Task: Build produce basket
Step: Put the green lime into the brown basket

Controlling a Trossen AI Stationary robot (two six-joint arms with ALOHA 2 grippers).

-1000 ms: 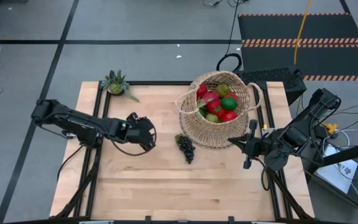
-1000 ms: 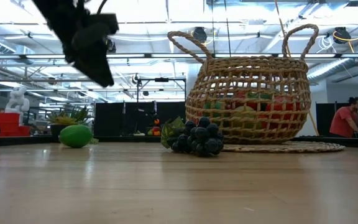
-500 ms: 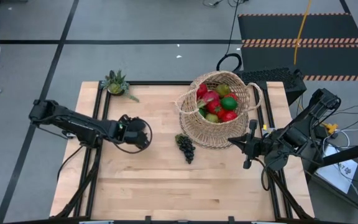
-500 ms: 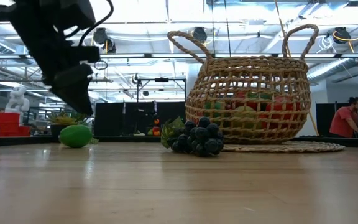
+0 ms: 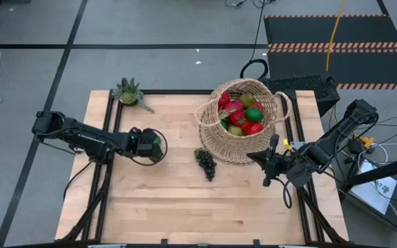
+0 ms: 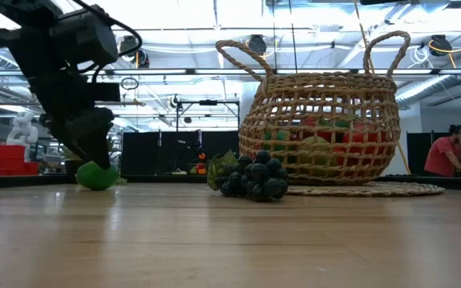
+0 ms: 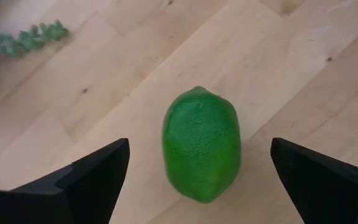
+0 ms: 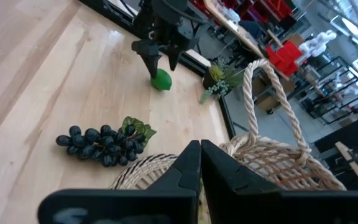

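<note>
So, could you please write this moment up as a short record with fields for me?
left gripper: open, fingers on either side of the lime, not closed on it
lime: lying on the table, left part
right gripper: shut, empty, beside the basket
basket: holds red and green fruit
grapes: on the table, just in front of the basket
potted plant: far left corner

The counter (image 5: 185, 200) is pale wood with a smooth, faintly shiny finish and visible grain. The basket (image 5: 233, 148) is rough tan wicker in an open weave, with twisted rope-like handles. The lime (image 7: 201, 144) has a matt, finely pebbled green skin. The grapes (image 6: 254, 178) look dark and slightly glossy. The left gripper's fingers (image 7: 92, 174) are matt black plastic.
</note>
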